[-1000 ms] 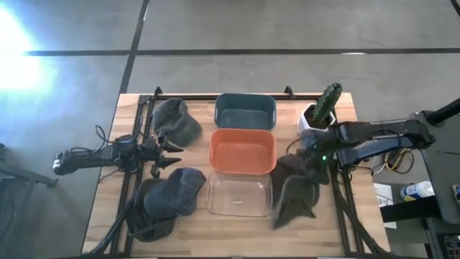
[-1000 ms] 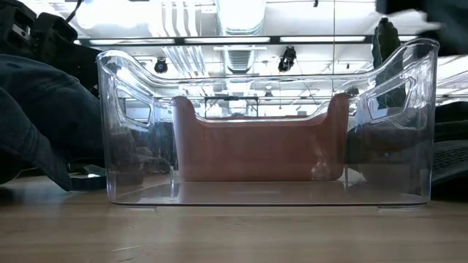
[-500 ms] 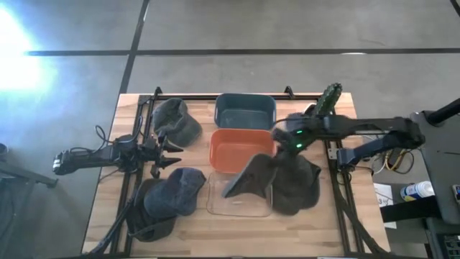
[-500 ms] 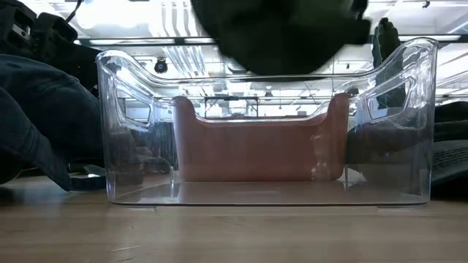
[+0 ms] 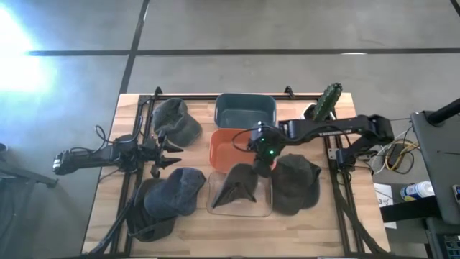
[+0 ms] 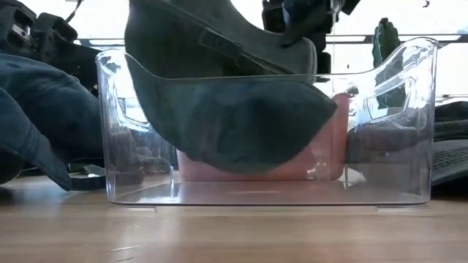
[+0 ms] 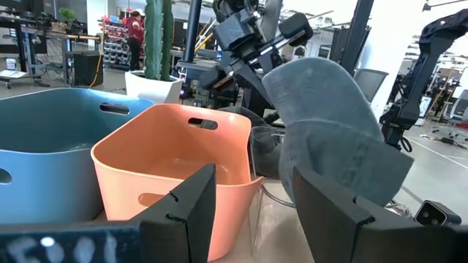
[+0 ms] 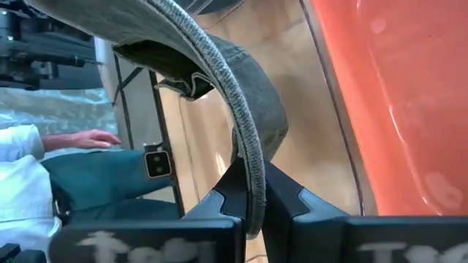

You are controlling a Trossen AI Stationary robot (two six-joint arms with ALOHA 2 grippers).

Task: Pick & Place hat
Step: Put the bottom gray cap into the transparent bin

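My right gripper is over the table's middle, shut on a dark grey-green hat. The hat hangs down into the clear bin; in the low view the hat fills the bin's upper part. A second dark hat lies on the table right of the bin. My left gripper waits open at the table's left; its wrist view shows the gripper facing the held hat. My right gripper pinches the hat's corded rim between its two fingers. The fingers come from above, slanting in from the table's right. The hat hangs below them, its lower part inside the clear bin's walls, above the bin's floor.
An orange bin and a blue bin stand behind the clear one. A potted cactus is at the far right. Three more hats lie on the left: grey, blue-grey, black.
My right gripper has carried the hat from the table's right side toward the left, past the orange bin's corner to above the clear bin, then lowered. The hat swung as it travelled and now hangs down into the clear bin. The other hat stayed on the table.
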